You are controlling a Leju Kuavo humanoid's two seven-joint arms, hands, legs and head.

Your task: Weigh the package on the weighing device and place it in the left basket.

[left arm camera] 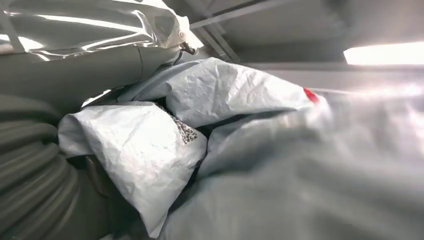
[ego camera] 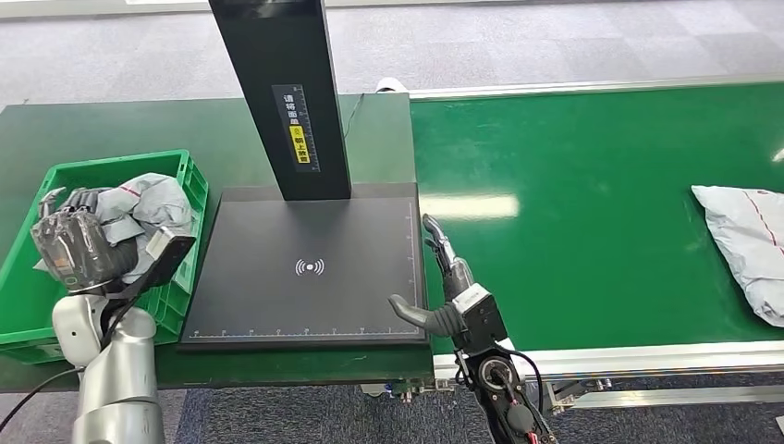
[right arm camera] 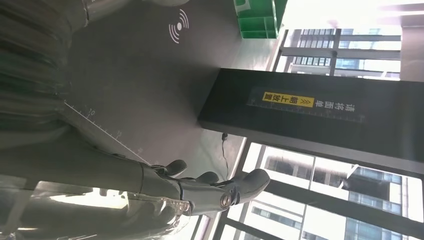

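My left hand [ego camera: 72, 242] is inside the green basket [ego camera: 189, 176], fingers on the grey package [ego camera: 153, 199]; whether it grips cannot be determined. My right hand [ego camera: 446, 287] is extended, fingers apart and empty, beside the black weighing device [ego camera: 310, 268].

The bare scale plate [ego camera: 305, 277] lies open to reach, its black post [ego camera: 287, 92] blocking the far edge.

Crinkled grey plastic pkg [ego camera: 148, 205], green plastic basket [ego camera: 189, 176], matt black scale plate [ego camera: 314, 268], smooth green belt [ego camera: 573, 222]
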